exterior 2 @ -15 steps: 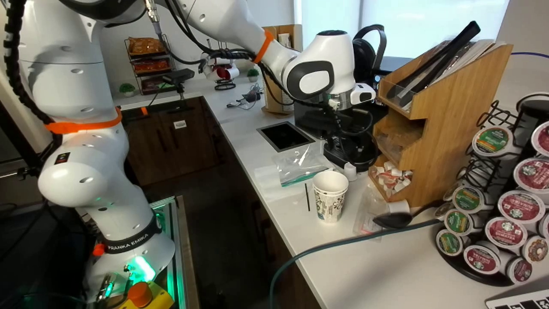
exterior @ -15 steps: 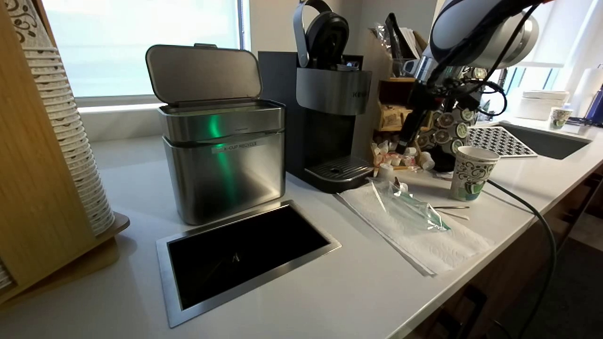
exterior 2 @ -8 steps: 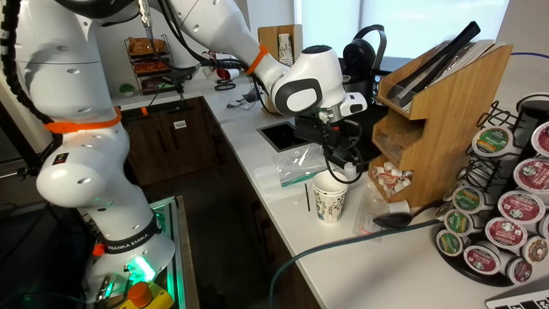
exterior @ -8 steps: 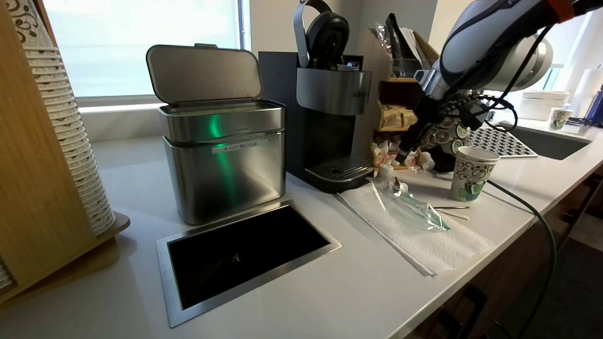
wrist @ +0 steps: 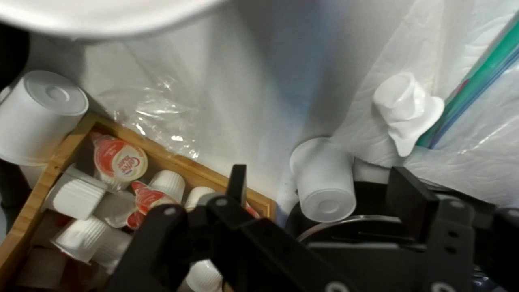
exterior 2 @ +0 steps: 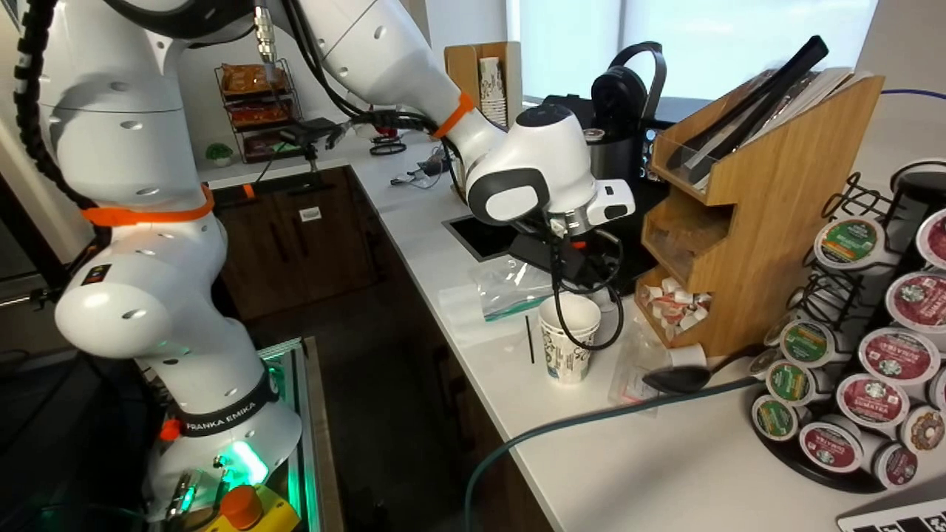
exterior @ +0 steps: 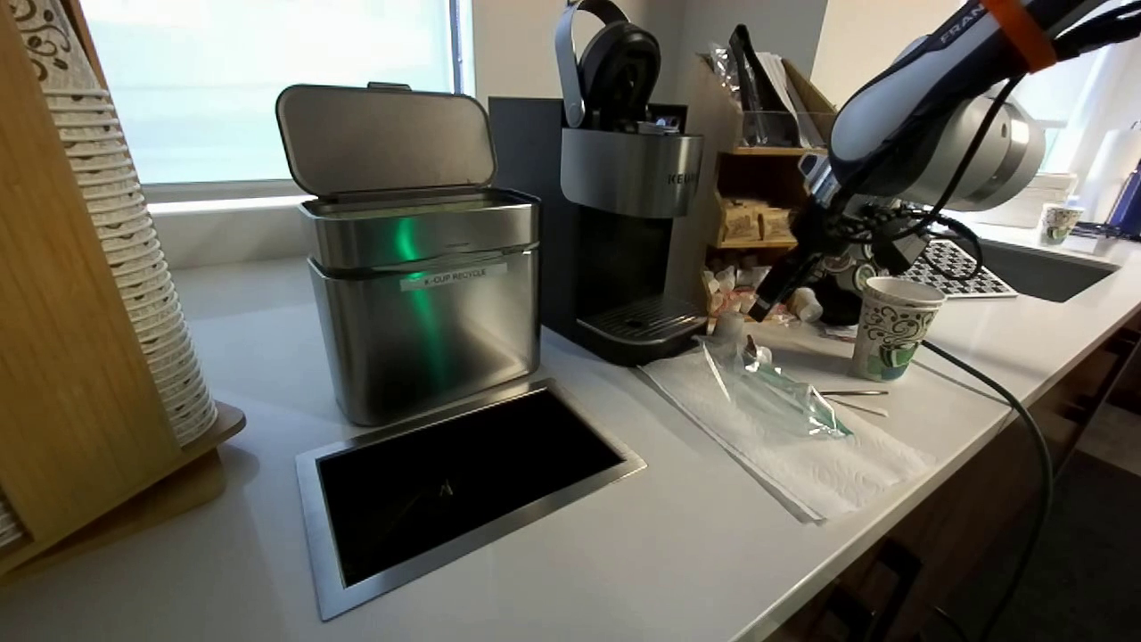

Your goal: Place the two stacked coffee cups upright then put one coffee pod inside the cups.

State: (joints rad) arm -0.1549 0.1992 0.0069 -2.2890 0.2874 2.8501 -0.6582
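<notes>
The two stacked coffee cups (exterior: 896, 330) stand upright on the counter in both exterior views, one nested in the other (exterior 2: 567, 340). Their blurred white rim (wrist: 101, 14) fills the top left of the wrist view. A white coffee pod (wrist: 324, 182) rests base up beside the coffee machine's drip tray; it also shows in an exterior view (exterior: 729, 326). My gripper (wrist: 322, 182) reaches down over it, open, with the pod between the fingers and a visible gap on each side. In an exterior view the gripper's fingertips hang just above and beside the pod.
The black coffee machine (exterior: 624, 267) stands close beside the pod. A wooden organizer (exterior 2: 768, 207) holds creamers. A clear bag (exterior 2: 517, 284) lies on paper towels (exterior: 829, 464). Another white pod (exterior 2: 687, 356), a black spoon (exterior 2: 676, 378) and a cable (exterior 2: 606, 416) are near the cups.
The arm has lowered; the gripper has tilted and its tips have come down beside the pod. Cups and pod have not visibly moved.
</notes>
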